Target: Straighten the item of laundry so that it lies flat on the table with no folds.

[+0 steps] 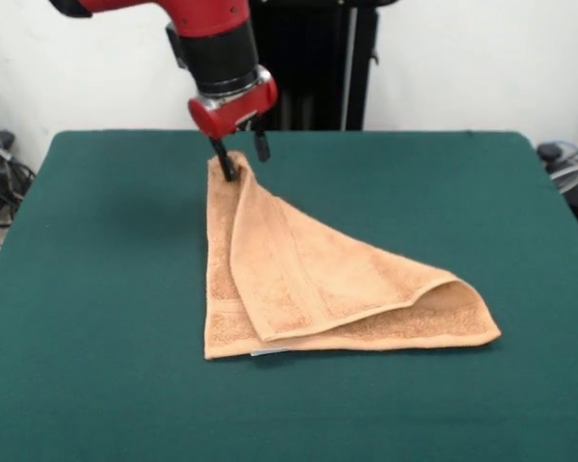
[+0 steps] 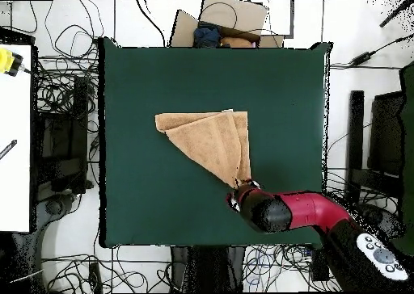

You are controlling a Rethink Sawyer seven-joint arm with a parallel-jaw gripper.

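The orange-tan towel (image 1: pixel 308 279) lies on the green table (image 1: pixel 96 289), folded over itself into a rough triangle, with one layer doubled diagonally across the other. Its small white tag (image 1: pixel 270 351) peeks out at the near edge. The towel's pointed far corner (image 1: pixel 233 173) rises slightly toward my gripper (image 1: pixel 241 154). The gripper's two dark fingers (image 1: pixel 222 159) stand apart, one touching that corner. In the overhead view the towel (image 2: pixel 206 141) lies mid-table and the gripper (image 2: pixel 242 186) sits at its corner nearest the robot base.
The red arm (image 2: pixel 307 210) reaches in over the table's edge (image 2: pixel 202 244) on the robot's side. Cables and equipment (image 2: pixel 61 145) lie on the floor around the table. A cardboard piece with something dark on it (image 2: pixel 218 28) lies beyond the near edge.
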